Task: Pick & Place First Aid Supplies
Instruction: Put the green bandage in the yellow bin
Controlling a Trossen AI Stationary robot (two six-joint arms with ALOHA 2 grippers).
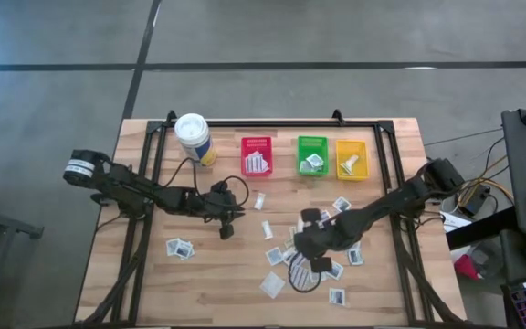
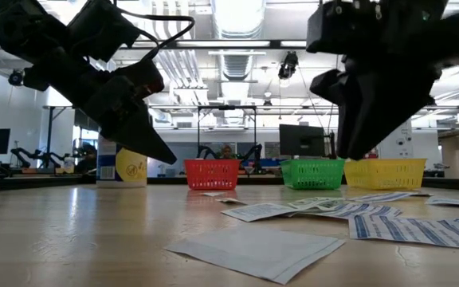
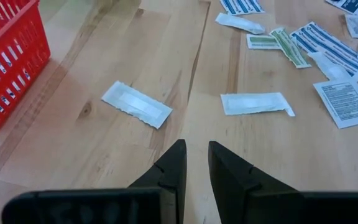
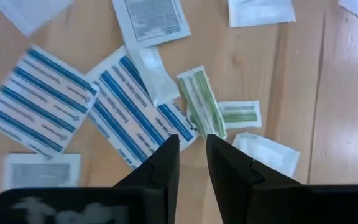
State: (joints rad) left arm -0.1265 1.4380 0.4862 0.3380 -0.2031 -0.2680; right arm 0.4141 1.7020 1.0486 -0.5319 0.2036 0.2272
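While the left gripper (image 1: 226, 228) hangs with fingers narrow and empty near the red bin (image 1: 257, 155), two oblong packets (image 3: 136, 104) lie ahead of it. The right gripper (image 4: 192, 149) — fingers narrow, holding nothing — hovers over the heap of packets (image 1: 310, 265) on the counter (image 1: 199, 283), nearer, a green-striped strip (image 4: 201, 102) lying lengthwise ahead.

My overhead camera looks straight down, taking in the whole table (image 1: 153, 283) and some floor around it. The low one sits at tabletop height, facing level across the wood toward the red bin (image 2: 211, 173), green bin (image 2: 312, 172) and yellow bin (image 2: 385, 172), room beyond. Each wrist camera looks steeply down, close to the boards. Left wrist and overhead share the red bin; right wrist and overhead share the scattered packets (image 4: 138, 109).
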